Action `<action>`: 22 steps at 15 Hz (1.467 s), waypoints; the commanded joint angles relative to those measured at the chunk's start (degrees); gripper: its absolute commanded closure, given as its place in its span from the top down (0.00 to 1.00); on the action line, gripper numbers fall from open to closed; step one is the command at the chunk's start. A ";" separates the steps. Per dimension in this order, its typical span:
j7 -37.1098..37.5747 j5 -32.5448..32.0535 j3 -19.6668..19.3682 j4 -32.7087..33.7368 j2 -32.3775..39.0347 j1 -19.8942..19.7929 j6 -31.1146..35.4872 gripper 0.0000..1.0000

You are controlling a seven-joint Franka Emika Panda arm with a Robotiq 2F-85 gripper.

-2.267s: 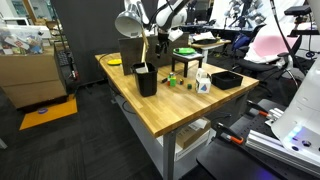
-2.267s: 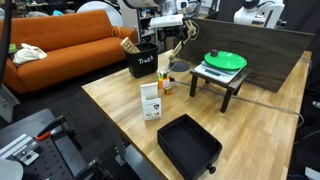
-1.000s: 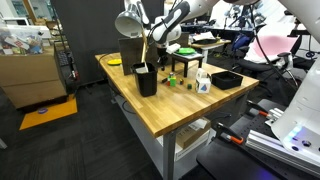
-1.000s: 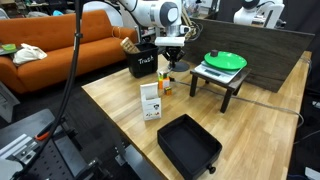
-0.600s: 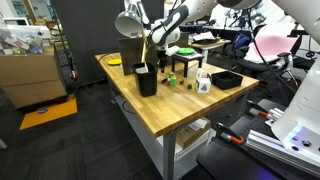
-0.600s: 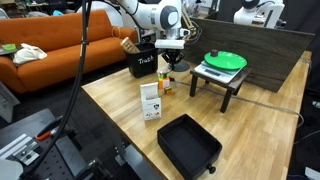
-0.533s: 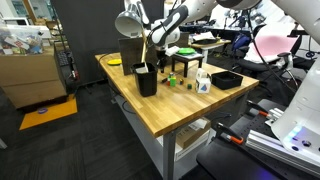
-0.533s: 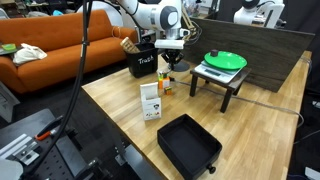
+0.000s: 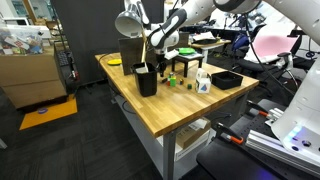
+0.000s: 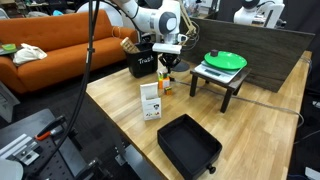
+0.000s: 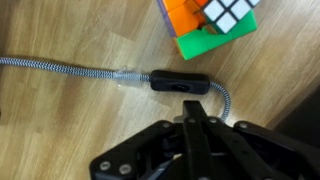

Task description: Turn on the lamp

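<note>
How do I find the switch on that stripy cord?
On the wooden table, a black-and-white braided cord runs past a colourful puzzle cube. The switch is the smooth black oblong partway along that cord, the only solid-black piece of it.

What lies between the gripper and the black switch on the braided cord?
Nothing. In the wrist view the gripper, jaws shut, points at the switch, with only a thin strip of bare wooden table between them.
</note>
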 commanded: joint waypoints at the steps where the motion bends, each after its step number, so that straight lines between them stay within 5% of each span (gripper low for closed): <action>1: -1.14 1.29 0.27 1.96 1.38 -0.61 -2.28 0.00; 22: -1.08 2.60 0.97 1.83 2.32 -1.03 -4.83 0.00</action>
